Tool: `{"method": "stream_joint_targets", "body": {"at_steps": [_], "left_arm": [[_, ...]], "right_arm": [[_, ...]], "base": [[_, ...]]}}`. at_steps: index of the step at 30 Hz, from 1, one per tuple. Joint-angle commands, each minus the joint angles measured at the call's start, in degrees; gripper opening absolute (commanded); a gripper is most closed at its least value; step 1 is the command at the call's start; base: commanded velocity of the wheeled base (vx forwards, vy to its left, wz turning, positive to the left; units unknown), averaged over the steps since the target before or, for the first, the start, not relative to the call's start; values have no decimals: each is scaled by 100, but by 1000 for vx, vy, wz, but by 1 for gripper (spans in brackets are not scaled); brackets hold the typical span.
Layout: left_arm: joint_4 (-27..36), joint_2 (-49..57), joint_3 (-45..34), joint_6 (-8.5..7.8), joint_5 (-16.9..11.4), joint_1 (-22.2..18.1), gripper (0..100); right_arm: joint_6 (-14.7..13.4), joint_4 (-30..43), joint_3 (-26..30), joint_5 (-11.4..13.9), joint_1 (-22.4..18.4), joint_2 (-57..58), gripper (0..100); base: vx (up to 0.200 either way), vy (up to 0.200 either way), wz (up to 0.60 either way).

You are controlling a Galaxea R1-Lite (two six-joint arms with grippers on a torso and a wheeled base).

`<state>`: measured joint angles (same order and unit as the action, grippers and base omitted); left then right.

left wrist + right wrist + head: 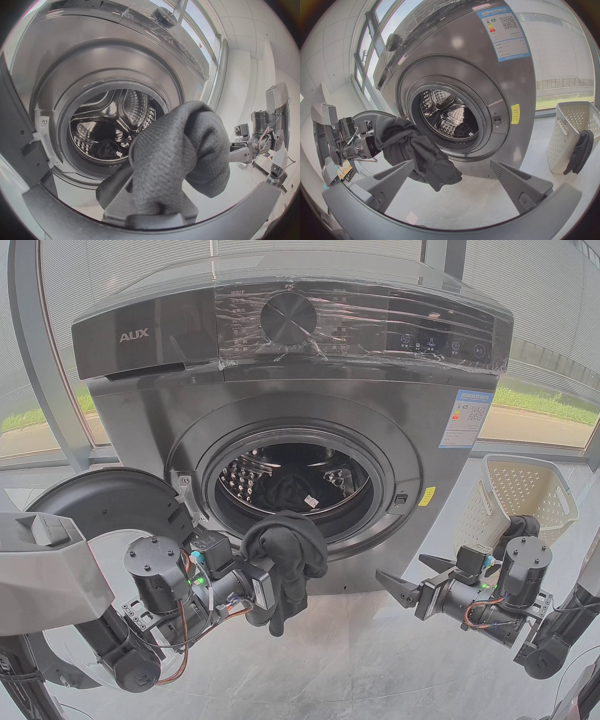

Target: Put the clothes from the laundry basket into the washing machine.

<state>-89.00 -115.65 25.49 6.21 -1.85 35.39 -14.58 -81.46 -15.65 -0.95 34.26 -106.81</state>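
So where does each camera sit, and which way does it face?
Head view: on the head, looking down and forward at the washing machine; both arms show, left claw shut on a black garment, right claw open.
Left wrist view: on the left wrist, facing the drum past the garment; own claw, plus the right claw farther off.
Right wrist view: on the right wrist, facing the machine; own open claw, left claw, laundry basket.
Shared: both wrist views show dark clothing in the drum.
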Motion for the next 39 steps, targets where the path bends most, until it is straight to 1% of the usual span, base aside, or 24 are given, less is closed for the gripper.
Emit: {"method": "stream_joint_targets", "body": {"at_steps": [1, 9, 26, 29, 31, 32, 33, 34, 35, 36, 37, 39], "left_arm": [[-12, -54, 0, 4, 1, 3, 0], [-12, -124, 26, 4, 10, 12, 0], [-12, -221, 53, 4, 53, 21, 0], [-21, -230, 140, -5, 80, 38, 0], [-12, -238, 184, -14, 220, 56, 0], [-12, -247, 202, -5, 238, 65, 0], [-3, -335, 316, 30, 291, 91, 0], [-3, -423, 351, 30, 282, 100, 0], [-12, -599, 360, -23, 273, 109, 0], [-12, -599, 360, -23, 273, 109, 0], [-3, -783, 369, -137, 229, 135, 0], [-3, -1003, 457, -278, 194, 109, 0]], "right_arm": [[-1, -2, 1, -2, 2, -94, 100], [-1, -2, 1, -2, 20, -120, 100], [-1, -2, 18, -10, 64, -120, 100], [-1, -2, 27, -10, 125, -120, 100], [8, -2, 97, -89, 231, -94, 100], [8, -2, 106, -116, 266, -85, 100], [-10, -2, 106, -177, 398, -85, 100], [-10, -2, 124, -186, 424, -94, 100], [-10, -2, 159, -186, 450, -112, 100], [-10, -2, 159, -186, 450, -112, 100], [-1, -2, 221, -186, 486, -112, 100], [-1, -37, 221, -186, 503, -120, 100]], "base": [[200, 0, 0], [200, 0, 0], [0, 0, 0], [0, 0, 0], [0, 0, 0], [0, 0, 0], [0, 0, 0], [0, 0, 0], [0, 0, 0], [0, 0, 0], [0, 0, 0], [0, 0, 0]]}}
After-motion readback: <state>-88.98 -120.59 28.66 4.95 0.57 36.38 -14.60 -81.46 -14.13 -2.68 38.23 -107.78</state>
